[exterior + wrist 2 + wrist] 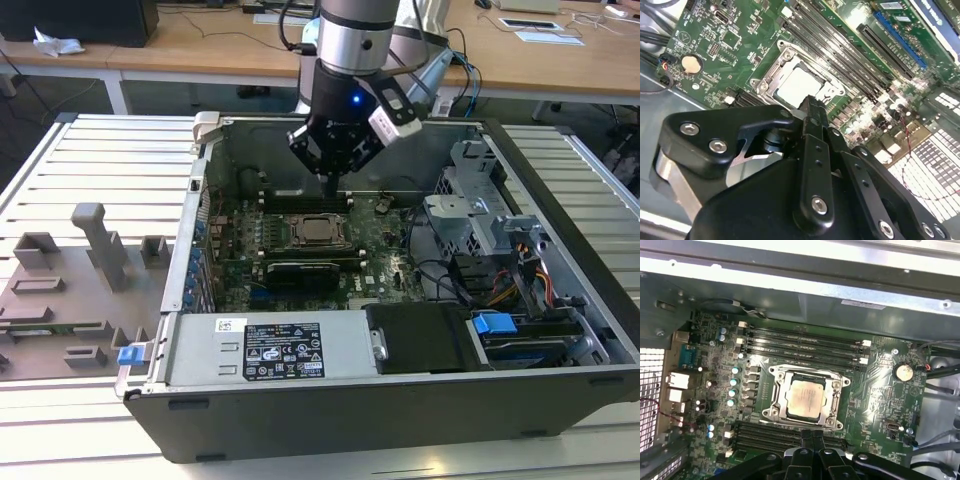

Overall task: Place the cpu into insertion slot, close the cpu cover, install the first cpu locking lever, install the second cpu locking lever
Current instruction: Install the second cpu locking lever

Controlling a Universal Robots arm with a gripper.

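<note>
The cpu [805,398], a pale square chip, lies flat in the motherboard socket [318,231] inside the open computer case. The cpu cover [834,401], a silver frame, lies down around it, with the chip showing through its window [799,85]. My gripper [813,436] hovers above the socket edge nearest the camera in the first wrist view. Its two black fingers are pressed together with nothing between them. In the exterior view the gripper [331,188] hangs over the socket's far side, above the memory slots. The locking levers lie down along the socket's edges.
Memory slots [805,342] run along both sides of the socket. A grey power supply [270,350] with a white label spans the case front. Drive cage [490,215] and cables [450,280] fill the exterior view's right. A grey fixture board [70,290] lies outside on the left.
</note>
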